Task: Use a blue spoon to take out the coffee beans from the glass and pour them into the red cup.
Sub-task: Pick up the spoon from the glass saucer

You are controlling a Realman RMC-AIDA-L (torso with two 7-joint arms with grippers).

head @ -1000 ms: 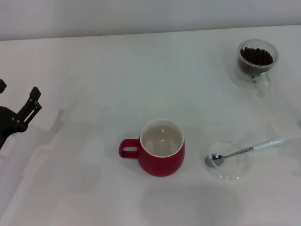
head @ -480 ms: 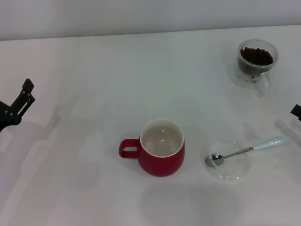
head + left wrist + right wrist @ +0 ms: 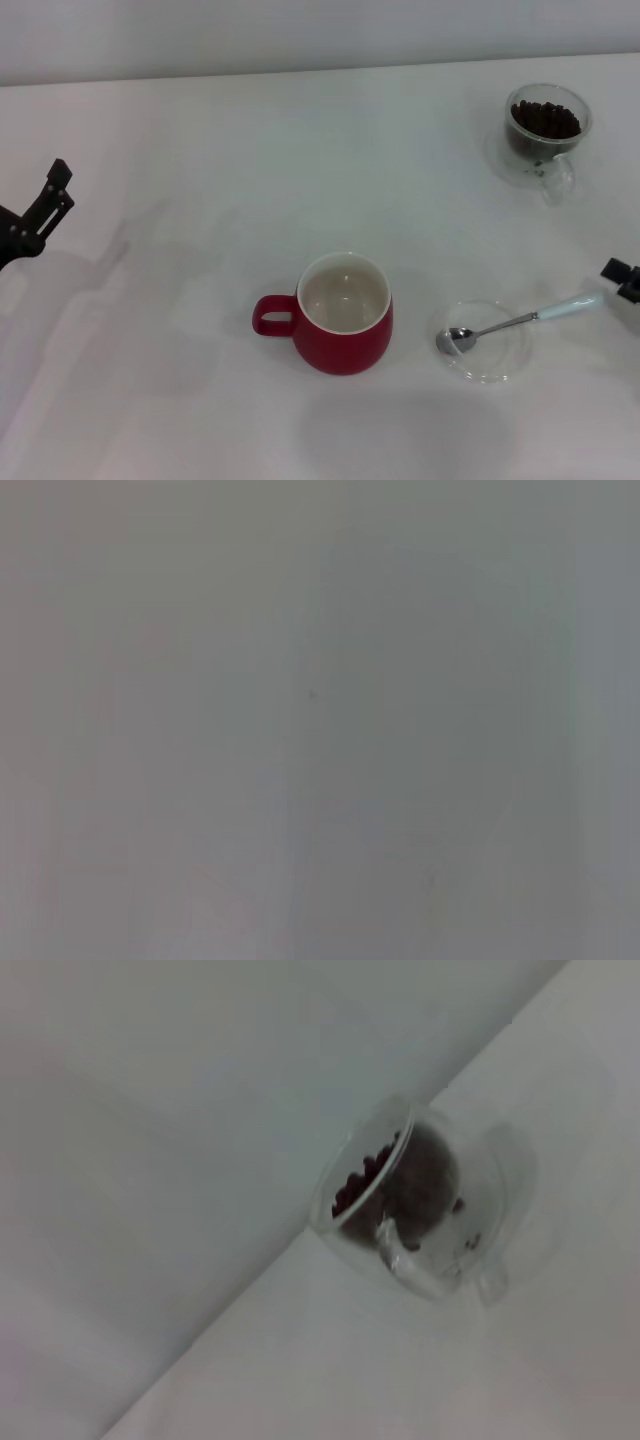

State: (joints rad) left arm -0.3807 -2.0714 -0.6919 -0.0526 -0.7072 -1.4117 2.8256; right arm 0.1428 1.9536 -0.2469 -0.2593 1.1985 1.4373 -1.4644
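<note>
White tabletop, nothing grasped yet: right gripper [image 3: 622, 280] at the edge by blue spoon [image 3: 520, 321] handle, fingers can't tell, left gripper [image 3: 40, 212] spread, idle far left; risk: nudging handle, flipping spoon off dish [image 3: 505, 368], away from red cup [image 3: 343, 315].

A bare test bench rather than a lived-in kitchen: a plain white tabletop [image 3: 200, 150] runs to a blank pale wall [image 3: 300, 30] at the far side, with a glossy red mug [image 3: 340, 315], a flat clear glass dish [image 3: 487, 345] and black robot arm parts at the left and right edges
</note>
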